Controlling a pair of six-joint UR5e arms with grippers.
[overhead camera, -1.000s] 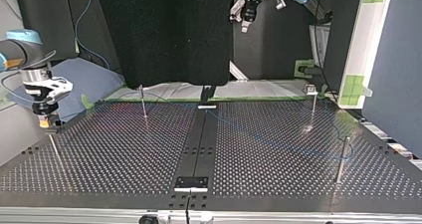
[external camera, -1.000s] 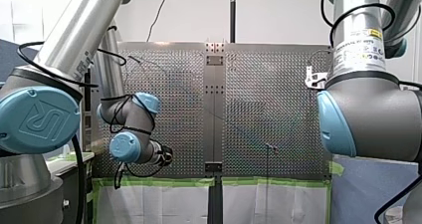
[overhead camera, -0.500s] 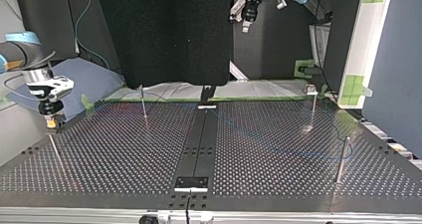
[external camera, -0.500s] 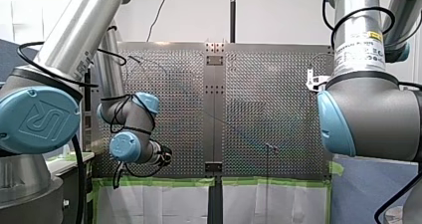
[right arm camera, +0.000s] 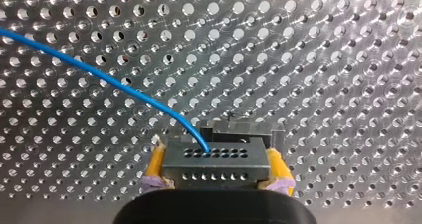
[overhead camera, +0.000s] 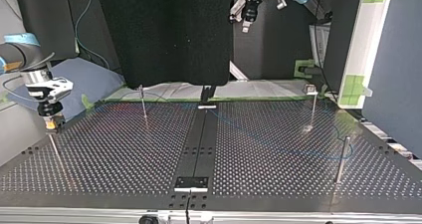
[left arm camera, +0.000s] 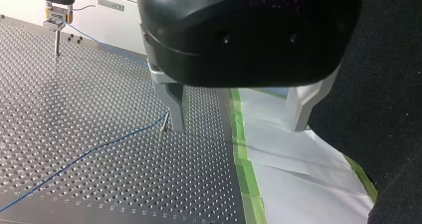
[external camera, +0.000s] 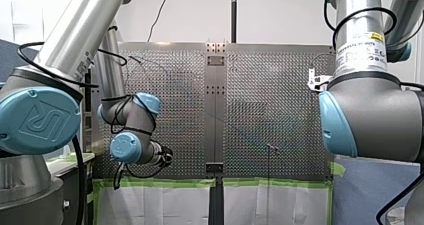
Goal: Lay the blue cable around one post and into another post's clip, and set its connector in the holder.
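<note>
In the right wrist view my right gripper (right arm camera: 215,174) is shut on the grey metal connector (right arm camera: 214,159), yellow pads on both its sides. The blue cable (right arm camera: 99,74) leaves the connector's top and runs off over the perforated plate. In the top view this gripper (overhead camera: 50,120) hangs over a thin post (overhead camera: 53,147) at the view's left. The cable (overhead camera: 278,145) lies faintly across the plate toward a post (overhead camera: 342,157) at the right. My left gripper (left arm camera: 239,119) is open and empty above the plate's edge, beside a stretch of cable (left arm camera: 89,154). It sits high at the back (overhead camera: 245,20).
A post with a clip on top (overhead camera: 312,104) and another post (overhead camera: 143,102) stand at the back of the plate. A dark centre strip (overhead camera: 199,144) divides the plate. Green tape (left arm camera: 244,159) and white sheeting border the plate under my left gripper.
My right gripper has shifted only a little with the connector, staying over the left post. My left arm has not moved.
</note>
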